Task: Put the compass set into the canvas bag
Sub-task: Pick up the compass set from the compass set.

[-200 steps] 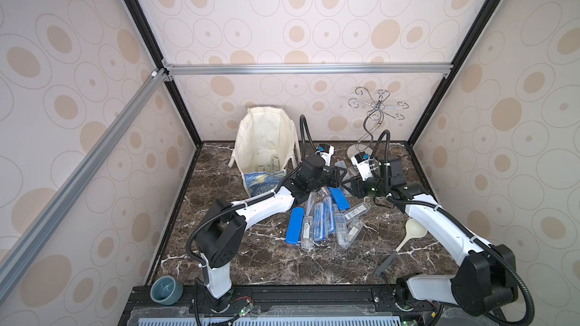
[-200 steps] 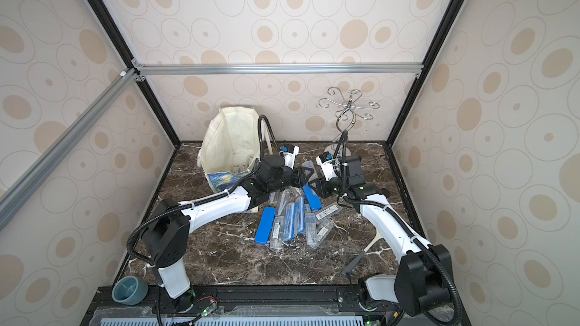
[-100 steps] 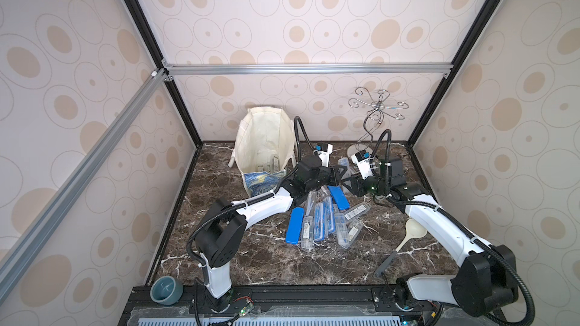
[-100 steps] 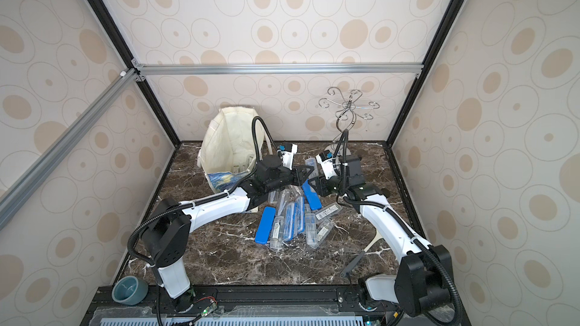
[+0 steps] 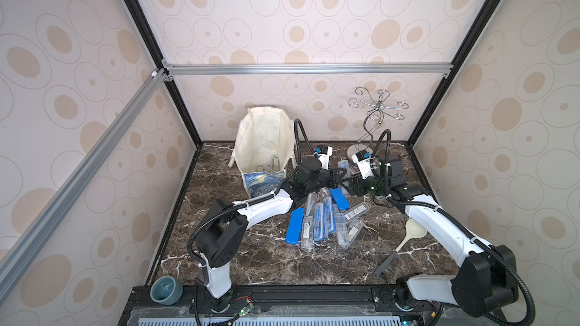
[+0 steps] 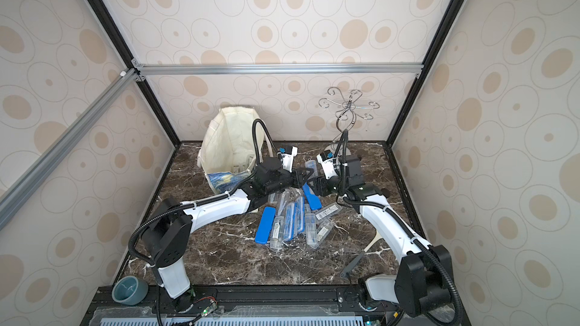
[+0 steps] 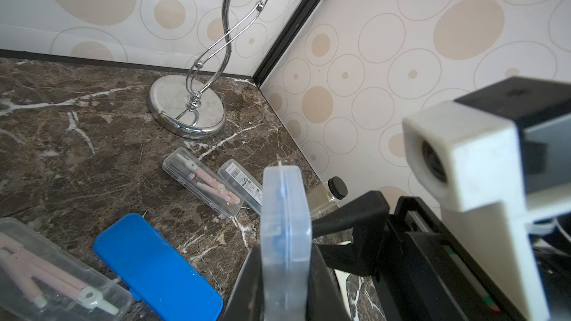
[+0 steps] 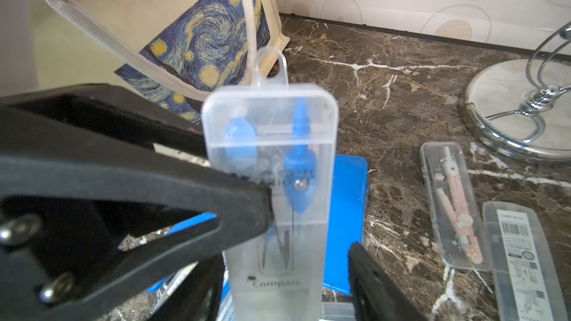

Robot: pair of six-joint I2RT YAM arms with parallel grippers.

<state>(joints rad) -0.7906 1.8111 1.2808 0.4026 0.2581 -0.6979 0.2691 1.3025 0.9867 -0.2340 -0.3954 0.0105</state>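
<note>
- Above the pile at mid-table, the left claw (image 7: 285,260) is clamped on one compass case (image 8: 272,180), a clear box with a blue compass inside. It grips the broad faces, so the case stands on edge, clear of the table (image 5: 266,255).
- Right claw (image 8: 287,276): jaws spread, one on each side of the same case, with a gap showing at one jaw. It carries nothing.
- Likely reason for this arrangement: a hand-over. The left arm is nearer the canvas bag (image 5: 263,139), so it is better placed for the drop.
- Canvas bag: one, upright near the back wall, just beside the left claw. Its mouth is open upward so a case can go in from above. At least two cases already lie at its bottom.
- Count on the table: two solid blue cases (image 5: 295,225) and two clear cases (image 7: 202,182) near the wire stand (image 7: 188,112). The piled cases (image 5: 320,224) overlap; at least five, exact number not readable.
- Other items, one each: wire stand, spoon (image 5: 414,233), bowl (image 5: 166,290), small bottle (image 7: 327,193).
</note>
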